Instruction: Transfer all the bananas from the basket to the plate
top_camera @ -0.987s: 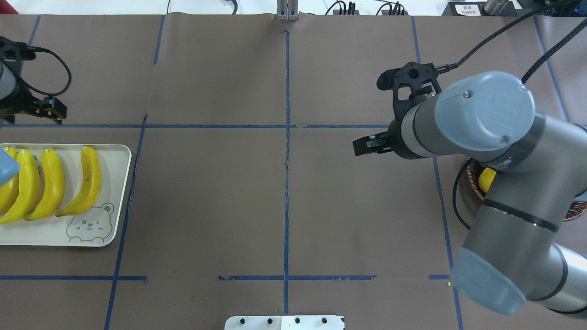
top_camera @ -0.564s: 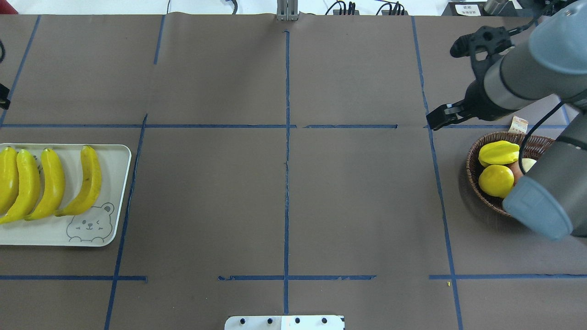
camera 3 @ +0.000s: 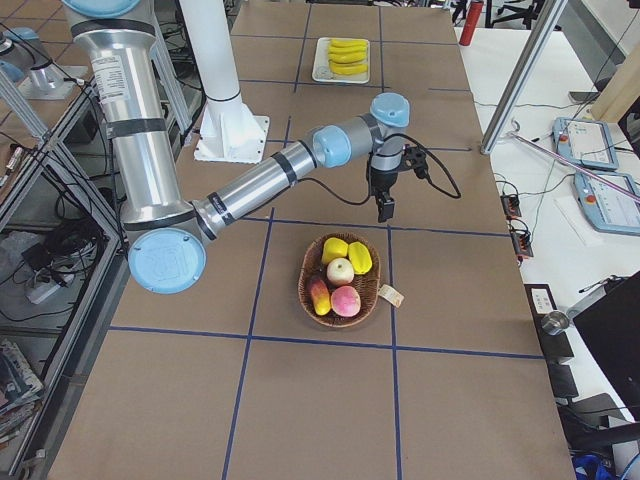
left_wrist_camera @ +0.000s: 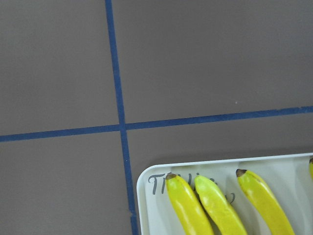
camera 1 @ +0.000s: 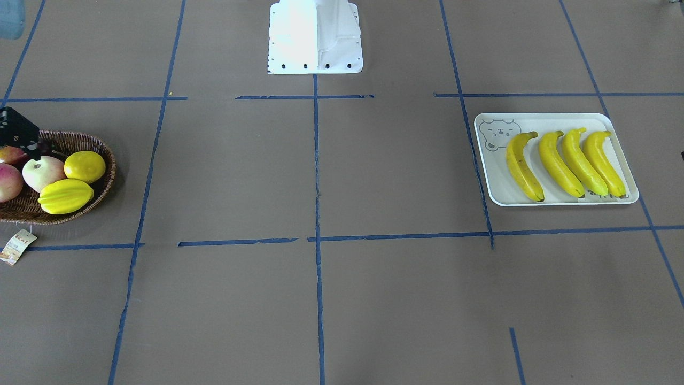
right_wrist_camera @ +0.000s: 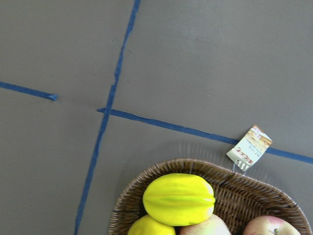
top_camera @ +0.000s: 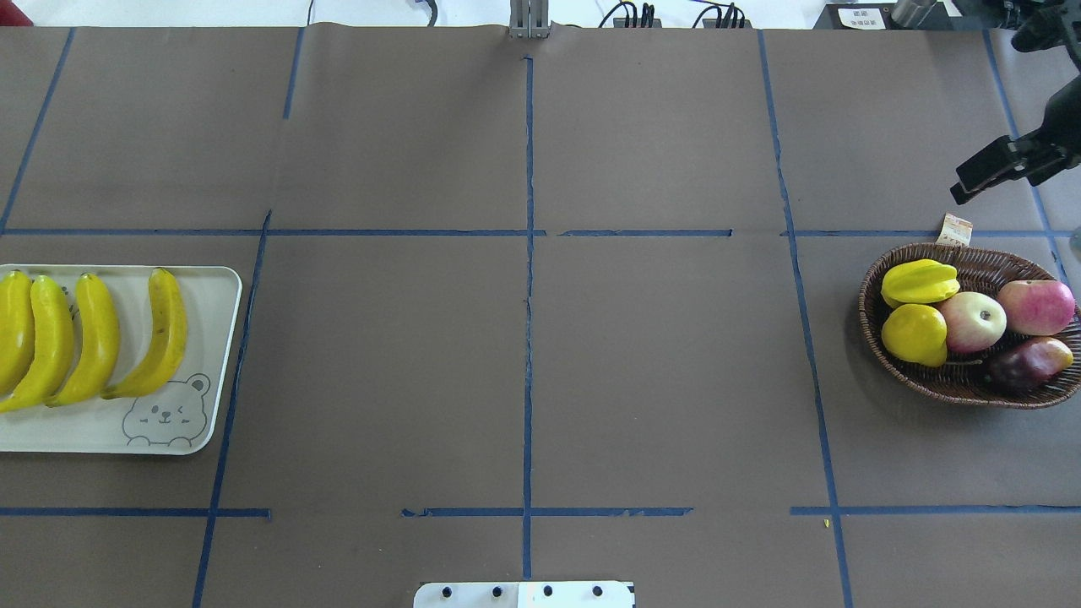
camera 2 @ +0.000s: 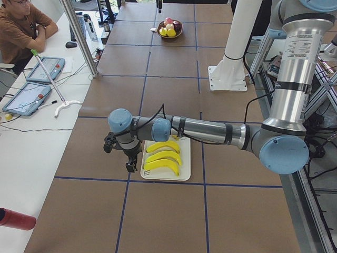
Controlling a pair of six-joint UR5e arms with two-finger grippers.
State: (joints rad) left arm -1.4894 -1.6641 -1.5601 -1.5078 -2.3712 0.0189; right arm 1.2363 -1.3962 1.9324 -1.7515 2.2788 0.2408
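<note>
Right fingers (top_camera: 984,171) hover above brown, blue-taped table (top_camera: 659,355).

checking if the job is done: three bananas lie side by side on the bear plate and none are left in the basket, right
Not quite. The plate holds four bananas, not three, as the exterior front-facing view shows. The rest stands: they lie side by side, and the basket has no banana left, only a starfruit, a lemon and other fruit.
</note>
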